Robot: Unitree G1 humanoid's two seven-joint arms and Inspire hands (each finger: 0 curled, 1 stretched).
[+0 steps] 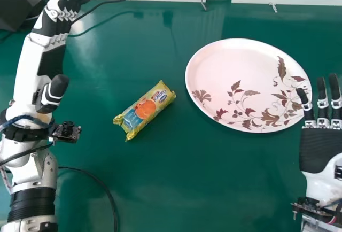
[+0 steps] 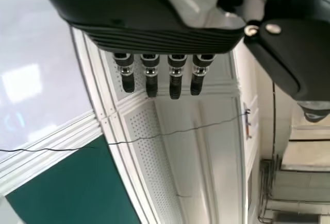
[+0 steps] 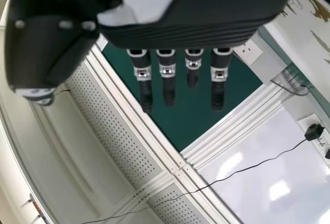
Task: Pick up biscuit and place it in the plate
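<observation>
Lying slantwise on the green table, there's your biscuit packet, just left of the plate and well inside the left arm, one end angled toward the rim! You've got the left hand up at the far left of the head view, fingers stretched out straight, nothing in them. Over on the right, your right hand is spread too, fingers long and empty.

Now, the handling. You're looking at a light load, surely, in a glossy wrapper that could slide under a glancing touch. The wrapper should give a little, but the biscuits inside look likely to crack if you squeeze hard. So go for the middle, thumb on one long side, fingers on the other, firm but gentle! Leave those crimped ends alone; they'd probably fold and let the packet droop.

And what can't you see? The packet's underside is hidden, and you can't tell how tightly it's filled. Your right fingertips overlap the plate's right rim in the head view; touching or hovering above, you can't call it. The right hand's outer side is cut off by that view's edge.
</observation>
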